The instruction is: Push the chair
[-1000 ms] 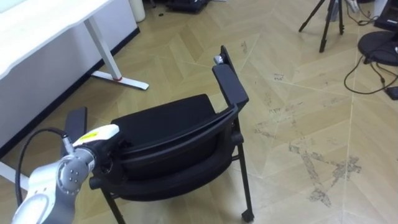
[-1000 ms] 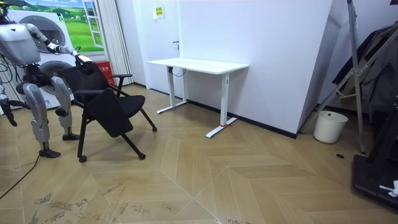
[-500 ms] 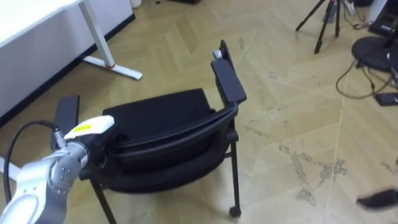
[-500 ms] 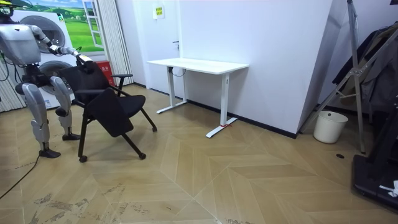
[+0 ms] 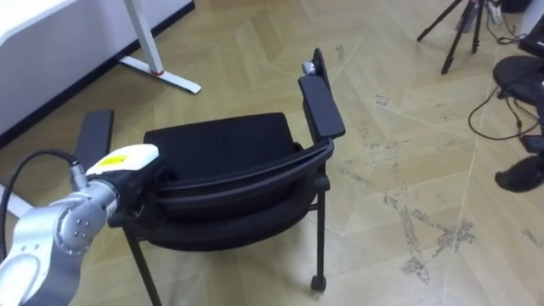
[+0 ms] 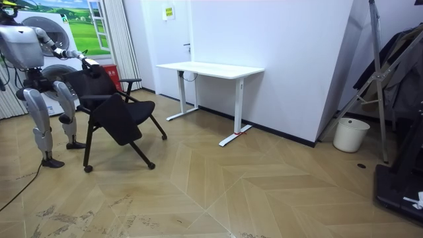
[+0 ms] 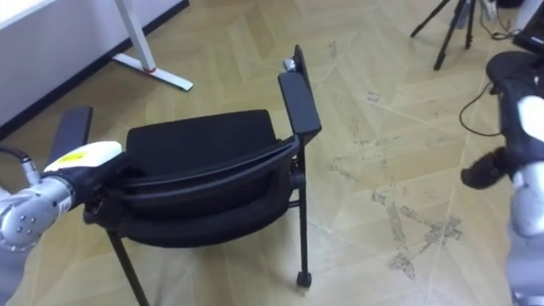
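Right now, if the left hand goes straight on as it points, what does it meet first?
Likely the chair backrest: the left hand sits at its top edge, pointing over it toward the seat. Actual contact is hidden.

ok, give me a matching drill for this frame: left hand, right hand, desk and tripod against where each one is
Things:
1. left hand
2. right hand
3. white desk
4. tripod

Places, eye views:
A. on the floor, upper right
B. at the left end of the black chair's backrest
C. off the chair, out to its right
D. beyond the chair, upper left

Pairs: 1-B, 2-C, 3-D, 4-A
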